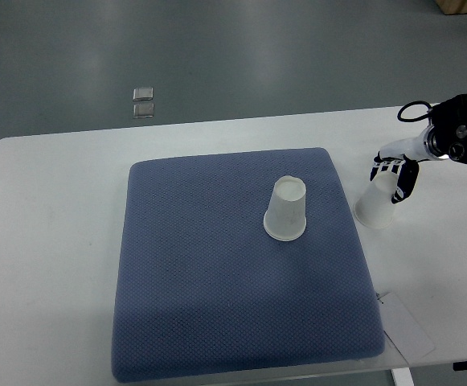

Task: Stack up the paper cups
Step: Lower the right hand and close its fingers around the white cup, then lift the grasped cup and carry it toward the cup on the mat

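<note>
The right hand point(395, 175) is wrapped around an upside-down paper cup point(375, 205) on the white table point(48, 241), just beside the blue mat point(217, 322). A second cup point(286, 209) is seen upside down on the mat. The held cup probably must be lifted next and lowered over it.

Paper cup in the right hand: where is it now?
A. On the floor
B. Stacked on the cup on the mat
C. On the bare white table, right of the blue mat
C: the right hand grips a paper cup over the white table, beside the blue mat's right edge, apart from the upside-down cup on the mat.
</note>
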Available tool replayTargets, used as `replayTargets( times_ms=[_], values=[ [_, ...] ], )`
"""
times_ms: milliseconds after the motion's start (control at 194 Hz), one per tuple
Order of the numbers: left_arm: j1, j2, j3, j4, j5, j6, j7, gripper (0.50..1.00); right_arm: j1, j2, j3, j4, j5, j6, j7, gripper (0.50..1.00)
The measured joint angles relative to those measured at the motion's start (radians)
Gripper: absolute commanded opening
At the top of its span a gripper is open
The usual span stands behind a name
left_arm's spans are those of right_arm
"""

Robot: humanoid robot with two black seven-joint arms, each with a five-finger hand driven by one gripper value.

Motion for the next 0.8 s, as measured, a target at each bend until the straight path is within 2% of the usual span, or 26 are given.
replayTargets(
  times_ms=[36,83,237,800],
  values=[
    [0.000,0.000,0.000,0.000,0.000,0.000,0.000,1.000,0.000,0.000,0.000,0.000,0.000,-0.002,0.000,0.752],
    [0.000,0.000,0.000,0.000,0.000,0.000,0.000,1.000,0.000,0.000,0.000,0.000,0.000,-0.005,0.000,0.713],
    [0.000,0.000,0.000,0.000,0.000,0.000,0.001,1.000,-0.001,0.001,0.000,0.000,0.000,-0.008,0.000,0.678],
    [0.000,0.000,0.000,0.000,0.000,0.000,0.000,1.000,0.009,-0.017,0.000,0.002,0.008,-0.001,0.000,0.676]
  ],
)
